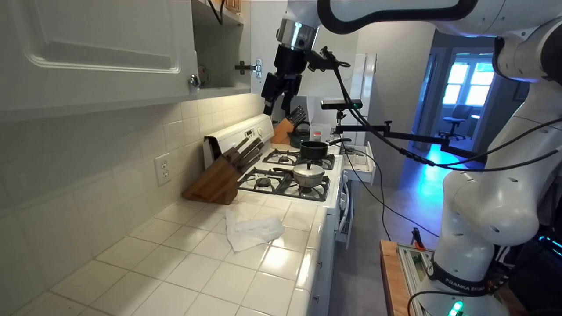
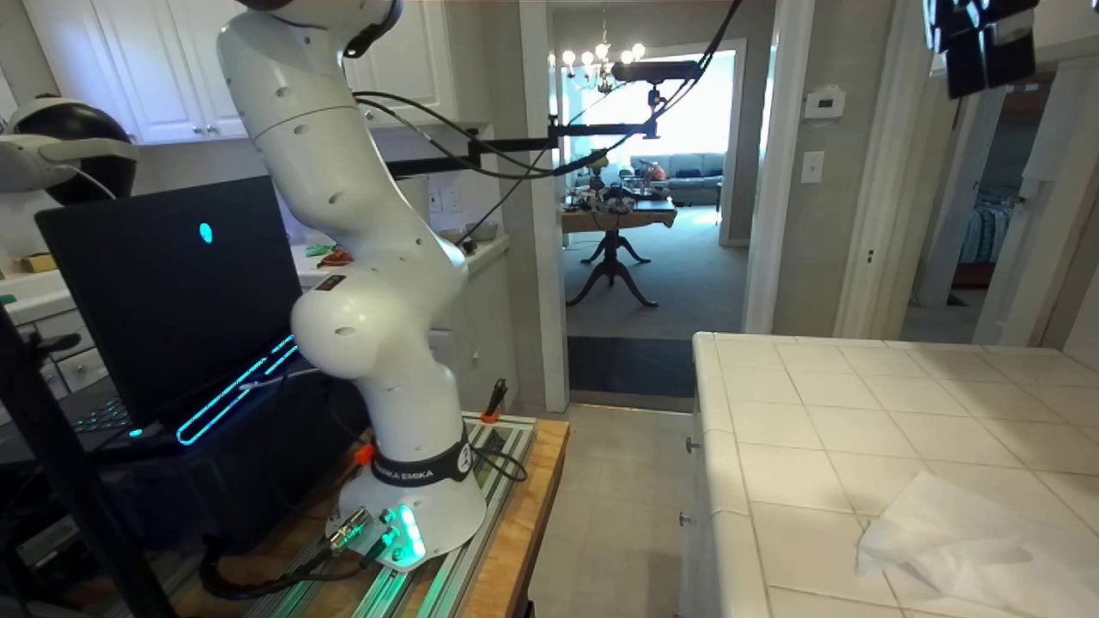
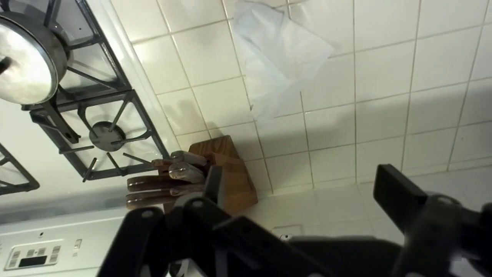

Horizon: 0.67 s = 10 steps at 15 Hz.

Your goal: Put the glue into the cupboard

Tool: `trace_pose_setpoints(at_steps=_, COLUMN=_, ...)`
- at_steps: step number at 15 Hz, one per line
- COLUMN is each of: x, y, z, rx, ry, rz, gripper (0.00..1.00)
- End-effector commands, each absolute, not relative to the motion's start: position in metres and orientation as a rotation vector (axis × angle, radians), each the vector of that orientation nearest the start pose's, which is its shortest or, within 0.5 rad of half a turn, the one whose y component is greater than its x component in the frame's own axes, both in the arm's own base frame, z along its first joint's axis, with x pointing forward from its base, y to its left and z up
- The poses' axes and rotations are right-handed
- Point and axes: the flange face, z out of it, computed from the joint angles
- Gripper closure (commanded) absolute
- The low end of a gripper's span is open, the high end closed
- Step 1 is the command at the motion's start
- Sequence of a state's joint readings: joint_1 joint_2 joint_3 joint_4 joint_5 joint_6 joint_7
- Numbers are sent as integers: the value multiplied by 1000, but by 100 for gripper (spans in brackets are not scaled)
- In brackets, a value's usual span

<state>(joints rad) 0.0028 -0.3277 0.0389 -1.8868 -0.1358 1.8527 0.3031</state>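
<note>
The cupboard [image 1: 221, 52] is the white wall cabinet at the upper left in an exterior view. Its near panelled door is shut, and a door beyond it stands open, showing a grey inside with a shelf. My gripper [image 1: 276, 109] hangs pointing down beside the open part, above the stove. In the wrist view the gripper [image 3: 301, 181] has its fingers wide apart with nothing between them. Dark parts of the gripper [image 2: 987, 56] also show at the top right of an exterior view. I cannot make out the glue in any view; it is hidden or out of view.
A wooden knife block [image 1: 215, 180] stands by the stove under the cupboard. A lidded pot [image 1: 308, 174] and a dark pan [image 1: 314, 149] sit on the burners. A crumpled white cloth or paper [image 1: 254, 230] lies on the tiled counter. A small red-topped container [image 1: 317, 136] stands farther back.
</note>
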Motion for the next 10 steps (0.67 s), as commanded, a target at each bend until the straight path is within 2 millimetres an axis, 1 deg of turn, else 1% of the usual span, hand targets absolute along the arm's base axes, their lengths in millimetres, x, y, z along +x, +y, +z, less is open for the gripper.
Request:
trace_pose_setpoints(at_steps=1, x=465, y=16, z=663, rx=-3150, ry=247, rz=-373, gripper=0)
trace_pose_setpoints(at_steps=4, x=463, y=16, z=658, rx=-3138, ry=177, rz=-347, gripper=0)
trace_pose_setpoints(at_steps=6, x=465, y=15, z=656, rx=-3129, ry=197, rz=-408, gripper=0)
trace_pose_setpoints(at_steps=7, x=470, y=16, z=661, rx=-3162, ry=216, rz=-382, gripper=0)
trace_pose_setpoints(at_steps=10, x=471, y=16, z=656, rx=-3162, ry=215, rz=-385, gripper=0)
